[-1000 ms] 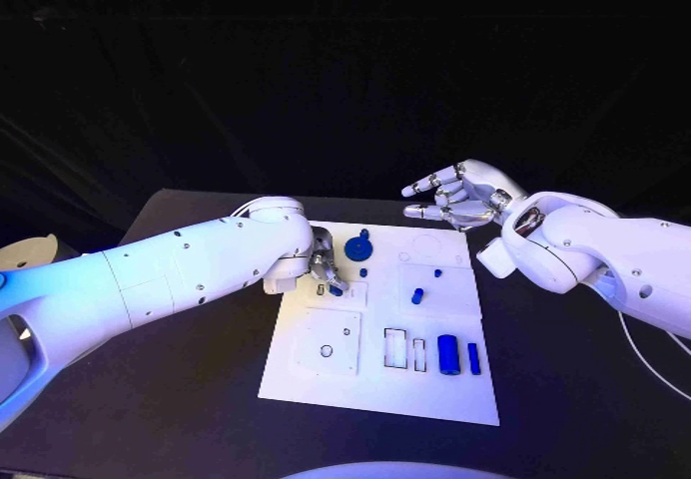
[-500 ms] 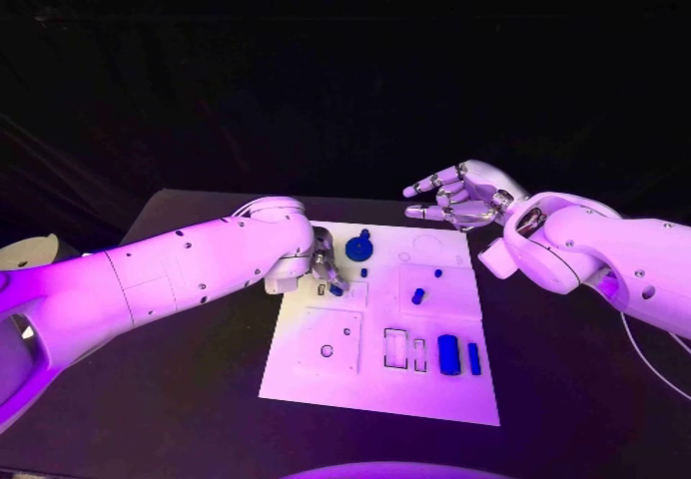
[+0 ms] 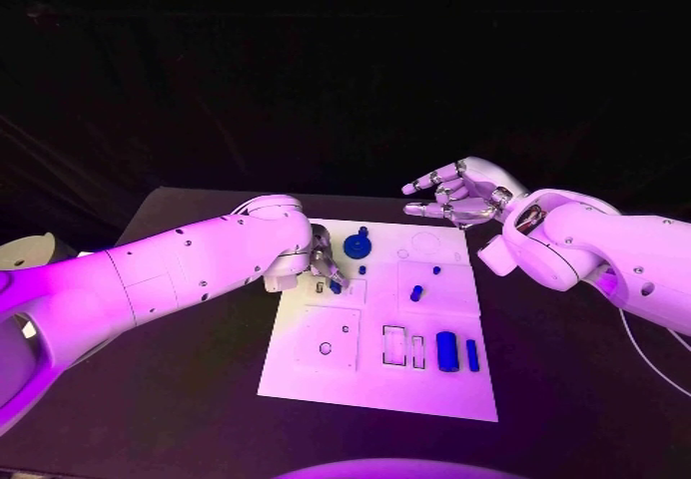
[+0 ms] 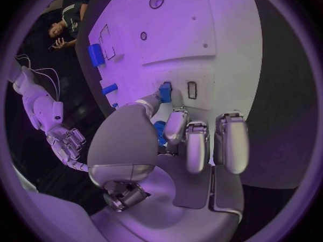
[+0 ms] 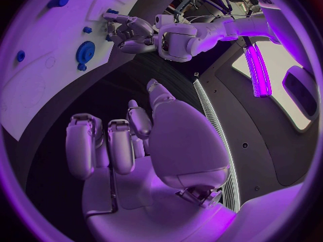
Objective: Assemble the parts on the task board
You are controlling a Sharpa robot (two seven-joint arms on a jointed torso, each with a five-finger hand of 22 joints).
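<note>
the left hand (image 3: 320,267) pinches a small blue part (image 4: 164,91) just over the task board (image 3: 377,384) – a tilted part could jam beside its slot – while the right hand (image 3: 458,197) hovers empty, fingers apart.

One white task board (image 3: 377,384) lies on the black table (image 3: 173,399). Seven blue parts show on it: one round gear-like piece (image 3: 357,243) near the far edge, one small round piece beside it, one small peg (image 3: 361,269), one small piece (image 3: 436,270), one short peg (image 3: 416,293), and near the right edge one thick cylinder (image 3: 448,352) and one thin bar (image 3: 472,354). An eighth small blue part (image 3: 335,286) sits at the left hand's (image 3: 320,267) fingertips.
</note>
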